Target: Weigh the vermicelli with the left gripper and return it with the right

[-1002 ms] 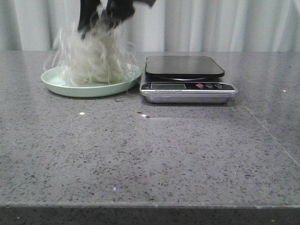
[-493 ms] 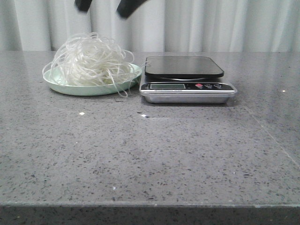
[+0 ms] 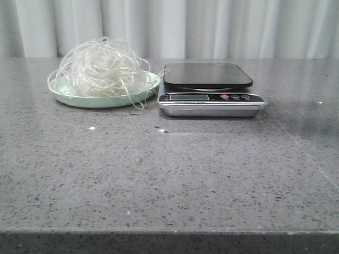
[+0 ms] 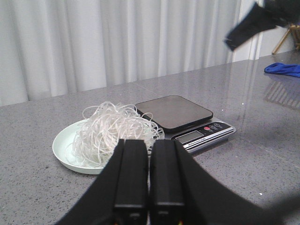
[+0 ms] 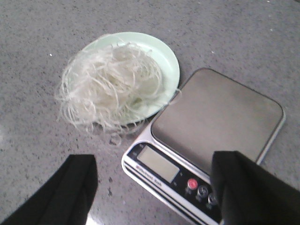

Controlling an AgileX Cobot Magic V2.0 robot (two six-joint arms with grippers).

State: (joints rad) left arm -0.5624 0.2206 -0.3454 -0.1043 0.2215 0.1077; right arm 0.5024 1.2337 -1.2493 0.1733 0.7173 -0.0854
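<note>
The vermicelli (image 3: 102, 69) lies as a loose whitish tangle on the pale green plate (image 3: 69, 98) at the table's back left, with a few strands hanging over the rim toward the scale (image 3: 209, 87). The scale's black platform is bare. Neither gripper shows in the front view. In the left wrist view my left gripper (image 4: 149, 143) is shut and empty, well short of the vermicelli (image 4: 115, 133). In the right wrist view my right gripper (image 5: 154, 164) is wide open and empty, high above the scale (image 5: 215, 122) and the vermicelli (image 5: 112, 86).
A white curtain hangs behind the grey stone table (image 3: 169, 174). A blue cloth (image 4: 283, 69) lies far off to the right in the left wrist view, where a blurred black part of the right arm (image 4: 253, 26) also shows high above the table.
The right gripper let go of the vermicelli on the plate, rose and left the front view. The tangle has settled on the plate.
</note>
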